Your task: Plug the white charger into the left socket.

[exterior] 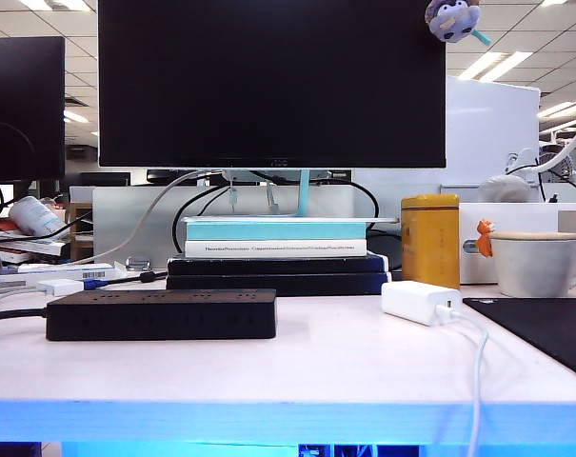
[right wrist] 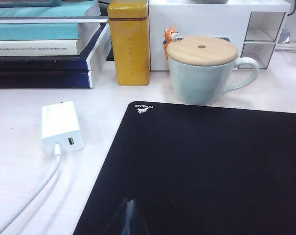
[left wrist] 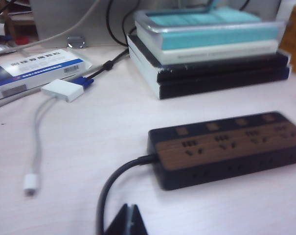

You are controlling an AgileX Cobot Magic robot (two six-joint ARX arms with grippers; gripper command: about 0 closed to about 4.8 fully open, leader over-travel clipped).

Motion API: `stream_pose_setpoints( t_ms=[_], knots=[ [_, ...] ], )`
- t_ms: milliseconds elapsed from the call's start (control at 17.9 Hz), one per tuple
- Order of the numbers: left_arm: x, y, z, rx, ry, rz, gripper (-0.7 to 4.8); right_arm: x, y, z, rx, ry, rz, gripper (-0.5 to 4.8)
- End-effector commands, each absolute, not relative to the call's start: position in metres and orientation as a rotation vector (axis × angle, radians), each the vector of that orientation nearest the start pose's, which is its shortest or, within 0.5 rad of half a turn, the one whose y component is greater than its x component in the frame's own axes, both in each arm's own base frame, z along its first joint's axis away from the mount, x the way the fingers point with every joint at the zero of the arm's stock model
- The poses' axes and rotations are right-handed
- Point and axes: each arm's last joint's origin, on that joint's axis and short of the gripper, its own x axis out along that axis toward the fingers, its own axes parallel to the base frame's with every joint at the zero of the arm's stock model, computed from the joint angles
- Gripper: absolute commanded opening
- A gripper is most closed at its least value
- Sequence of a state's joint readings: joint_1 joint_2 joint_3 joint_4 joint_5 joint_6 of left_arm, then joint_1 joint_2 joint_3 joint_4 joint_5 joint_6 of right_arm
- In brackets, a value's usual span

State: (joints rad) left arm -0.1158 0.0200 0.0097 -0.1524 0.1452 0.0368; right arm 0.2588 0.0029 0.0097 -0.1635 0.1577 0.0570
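At the near edge of the table, neither arm is seen in the outside view; each wrist camera shows only dark fingertips pressed together, so the left gripper [left wrist: 128,221] and the right gripper [right wrist: 128,218] are judged fully closed with nothing held. Just beyond the right gripper a black mouse mat [right wrist: 206,166] is spread, matte and flat. At about ten o'clock from that gripper the white charger [right wrist: 61,127] is lying on its side on the bare table, just beside the mat's edge, with a thin white cable [right wrist: 35,193] running back toward the near edge. The charger is judged light, rigid and slippery, its glossy shell being smooth with rounded edges; it would best be taken across its two broad flat faces, clear of the cable end. At about one to two o'clock from the left gripper the black power strip [left wrist: 226,147] is found, a long hard plastic bar with a wood-toned top; its left socket [left wrist: 187,143] is unoccupied. Farther back a stack of books [exterior: 276,249], a yellow tin [exterior: 429,238] and a lidded mug [exterior: 540,262] are seen.
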Motion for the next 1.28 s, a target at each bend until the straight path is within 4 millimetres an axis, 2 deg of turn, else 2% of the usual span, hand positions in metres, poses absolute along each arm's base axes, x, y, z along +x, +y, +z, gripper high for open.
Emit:
stream_pose_setpoints(
  t_ms=[56,502,669,725,781,892,1059,1171,1227,1282],
  knots=[
    [0.096,-0.013,0.148,0.064,0.187,-0.148,-0.06,0.094,0.02,0.148,0.013,0.161,0.074,-0.03],
    [0.096,-0.013,0.148,0.063,0.187,-0.146,-0.06,0.096,0.022,0.144,0.009,0.214,0.148,-0.03],
    [0.096,-0.014,0.149,0.03,0.182,-0.158,-0.06,0.096,0.023,0.149,0.03,0.182,0.161,-0.03],
    [0.096,-0.014,0.154,-0.131,0.161,-0.145,-0.06,0.094,0.022,0.163,0.088,0.141,0.159,-0.03],
    [0.096,-0.013,0.159,-0.176,0.14,-0.143,-0.06,0.092,0.022,0.177,0.112,0.102,0.155,-0.03],
    [0.095,-0.013,0.17,-0.225,0.087,-0.147,-0.06,0.087,0.02,0.207,0.131,0.027,0.143,-0.03],
    [0.092,-0.012,0.195,-0.27,0.015,-0.117,-0.06,0.087,0.02,0.249,0.116,0.012,0.153,-0.03],
    [0.093,-0.011,0.226,-0.268,-0.021,-0.074,-0.06,0.096,0.023,0.282,0.088,0.033,0.172,-0.03],
    [0.096,-0.011,0.246,-0.241,-0.024,-0.069,-0.06,0.105,0.025,0.306,0.08,0.05,0.175,-0.03],
    [0.099,-0.011,0.257,-0.225,-0.022,-0.069,-0.06,0.11,0.027,0.317,0.068,0.06,0.182,-0.03]
  ],
)
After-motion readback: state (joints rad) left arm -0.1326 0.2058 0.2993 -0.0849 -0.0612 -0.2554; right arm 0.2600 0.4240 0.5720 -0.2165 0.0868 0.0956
